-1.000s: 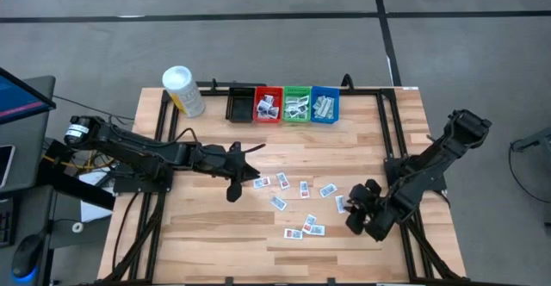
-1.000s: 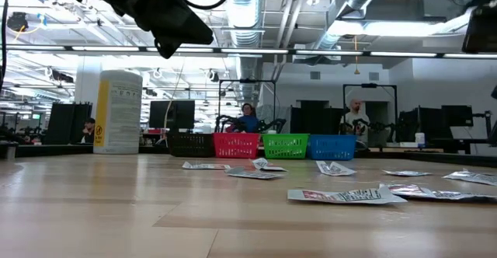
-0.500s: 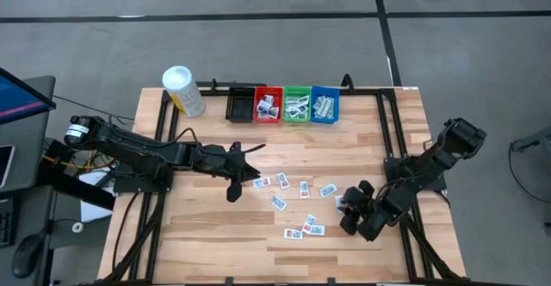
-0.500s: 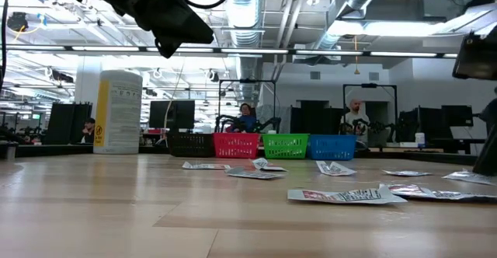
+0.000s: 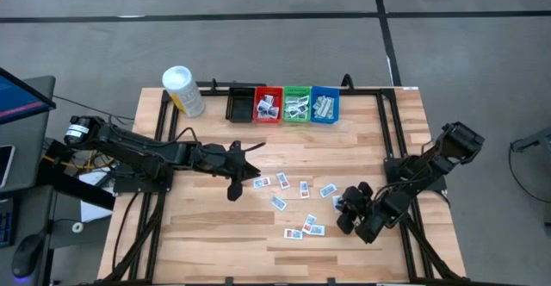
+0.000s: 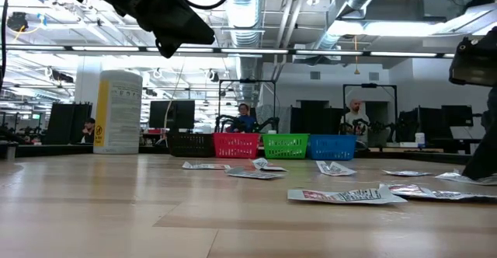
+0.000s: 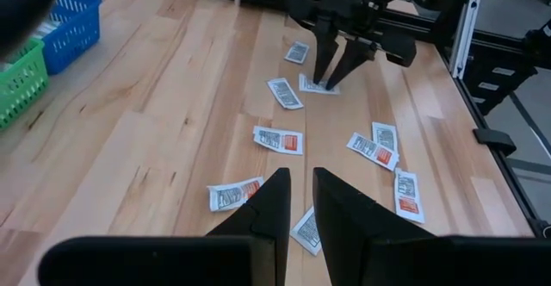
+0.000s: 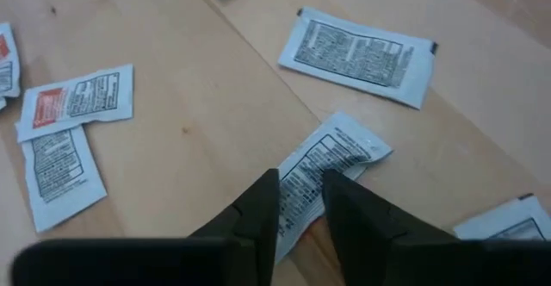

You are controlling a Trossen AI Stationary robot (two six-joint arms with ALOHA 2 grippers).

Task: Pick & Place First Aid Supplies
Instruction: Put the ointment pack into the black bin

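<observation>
Right claw (image 8: 300, 202): low at the right of the high view, fingers a narrow gap apart astride the edge of a flat white packet with dark print (image 8: 323, 172) lying on the light wooden table (image 5: 215, 234); the grip is not closed.
Left claw (image 7: 295, 202): above the table, left of centre in the high view, fingers slightly parted, holding nothing.
Other white packets (image 5: 304, 187): scattered mid-table between the arms.
Bins: red bin (image 5: 267, 104), green bin (image 5: 297, 103) and blue bin (image 5: 325, 103) at the upper centre hold packets.
</observation>
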